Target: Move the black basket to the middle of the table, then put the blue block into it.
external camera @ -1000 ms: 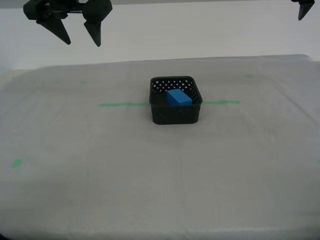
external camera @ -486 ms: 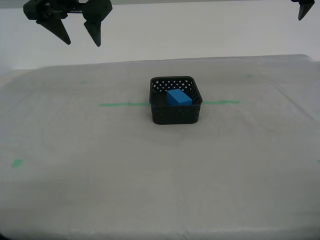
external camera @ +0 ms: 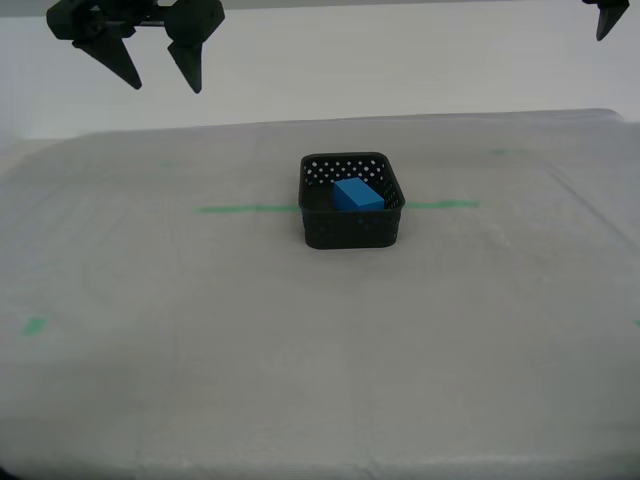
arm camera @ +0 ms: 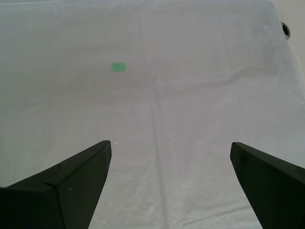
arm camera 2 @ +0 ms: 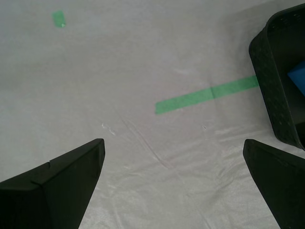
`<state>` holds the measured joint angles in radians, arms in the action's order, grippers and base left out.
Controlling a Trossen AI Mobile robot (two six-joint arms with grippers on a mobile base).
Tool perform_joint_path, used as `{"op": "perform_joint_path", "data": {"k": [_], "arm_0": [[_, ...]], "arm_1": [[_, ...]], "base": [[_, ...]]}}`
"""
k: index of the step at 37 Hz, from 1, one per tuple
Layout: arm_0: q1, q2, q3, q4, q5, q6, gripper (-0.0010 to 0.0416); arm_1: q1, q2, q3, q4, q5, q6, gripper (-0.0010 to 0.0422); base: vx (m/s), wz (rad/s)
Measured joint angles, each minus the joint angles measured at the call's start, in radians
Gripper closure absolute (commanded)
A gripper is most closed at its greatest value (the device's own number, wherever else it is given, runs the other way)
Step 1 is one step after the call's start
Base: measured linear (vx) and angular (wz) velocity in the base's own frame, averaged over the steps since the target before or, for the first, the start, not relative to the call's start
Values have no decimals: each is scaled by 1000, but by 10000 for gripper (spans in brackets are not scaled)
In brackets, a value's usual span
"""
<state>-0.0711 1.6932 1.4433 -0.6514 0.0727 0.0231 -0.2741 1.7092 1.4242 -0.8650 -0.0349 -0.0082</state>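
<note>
1. The black basket [external camera: 352, 228] stands upright near the middle of the table [external camera: 300, 380], astride the thin green tape line [external camera: 245, 209], which shows on both sides of it.
2. The blue block [external camera: 357, 195] lies inside the basket, set at a slant to the walls (its top face and one side catch the light); nothing touches it.
3. The robot's second gripper [arm camera 2: 173, 141] is spread wide, its two dark fingers [arm camera 2: 57, 186] far apart with only bare table cover between them. It grips nothing.
4. In the exterior view that same gripper [external camera: 165, 87] hangs high above the far edge of the table at the exterior view's left, well apart from the basket.
5. The second wrist view catches one wall of the basket [arm camera 2: 274, 86], a sliver of the block [arm camera 2: 298, 76], the tape line [arm camera 2: 205, 97] running up to that wall, and a small green tape bit [arm camera 2: 58, 19] farther off.
6. The robot's first gripper [arm camera: 170, 144] is likewise wide apart and empty, above plain table cover with one small green tape square [arm camera: 118, 67] ahead of it.
7. A dark pointed tip [external camera: 608, 18] shows at the top corner on the exterior view's right, high off the table (too little shows to tell more).
8. Another green tape bit [external camera: 35, 326] lies near the table's edge at the exterior view's left.
</note>
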Motion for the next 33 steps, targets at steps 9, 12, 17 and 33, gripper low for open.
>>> {"op": "perform_joint_path", "data": {"k": [9,12,17,33], "arm_0": [[0,0,0,0,0,0,55],[0,0,0,0,0,0,55],[-1,0,0,0,0,0,55],[-1,0,0,0,0,0,55]], "arm_1": [[0,0,0,0,0,0,12],[0,0,0,0,0,0,12],[0,0,0,0,0,0,12],[0,0,0,0,0,0,12]], "base": [[0,0],[0,0],[0,0],[0,0]]}}
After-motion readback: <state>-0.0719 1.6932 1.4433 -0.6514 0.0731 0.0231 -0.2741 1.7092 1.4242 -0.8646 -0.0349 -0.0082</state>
